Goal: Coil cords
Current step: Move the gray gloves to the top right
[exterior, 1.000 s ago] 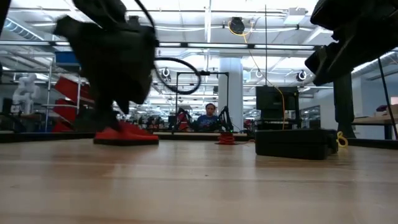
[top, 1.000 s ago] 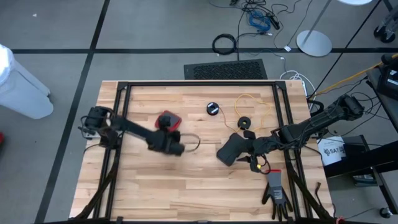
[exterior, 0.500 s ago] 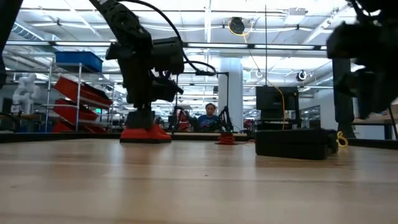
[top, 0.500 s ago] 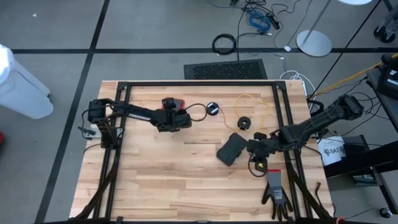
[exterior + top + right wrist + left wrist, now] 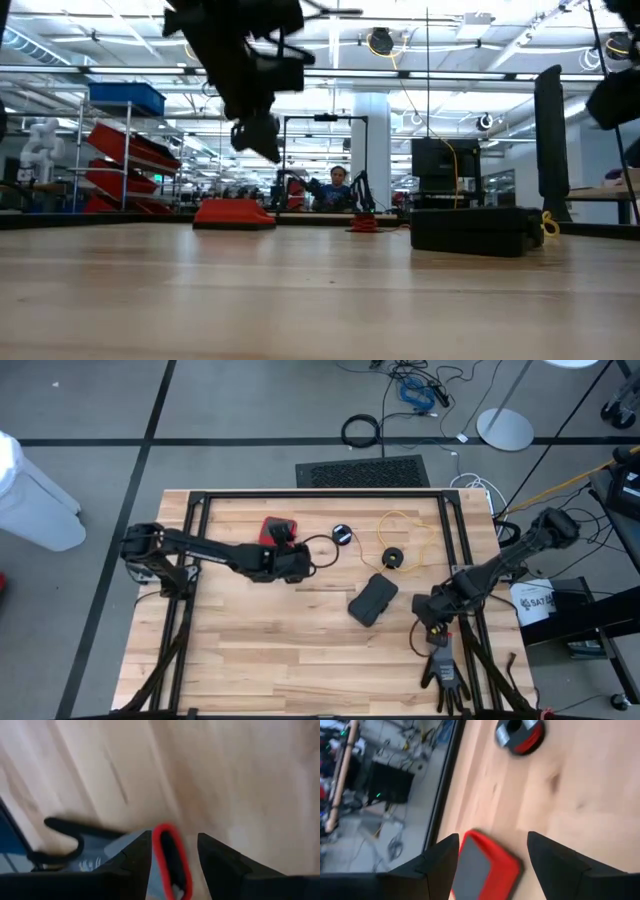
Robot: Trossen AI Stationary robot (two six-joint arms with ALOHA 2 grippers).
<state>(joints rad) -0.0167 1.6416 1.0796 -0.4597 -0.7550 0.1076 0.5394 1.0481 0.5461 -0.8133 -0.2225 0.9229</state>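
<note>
A yellow cord (image 5: 418, 532) lies in loose loops at the far right, ending in a black reel (image 5: 393, 559). A second black reel (image 5: 342, 534), showing red in the left wrist view (image 5: 520, 732), rests flat on the wood. My left gripper (image 5: 300, 565) hangs open above the table, its fingers (image 5: 440, 857) on either side of a red case (image 5: 487, 867) below without touching it. My right gripper (image 5: 433, 622) points down, open, near the right edge. A red-edged dark loop (image 5: 170, 855) shows between its fingers; I cannot tell whether they touch it.
A black case (image 5: 372, 600) lies on the wood between the arms. A grey-and-black glove (image 5: 443, 668) lies near the front right corner. The red case (image 5: 278, 530) sits toward the far edge. A black frame (image 5: 320, 495) borders the table.
My left gripper has swung from mid-table toward the far edge and risen well above the wood, staying open. The red case now lies nearer the far edge than a second ago. My right gripper has drawn away from the black case toward the right edge and tipped downward.
</note>
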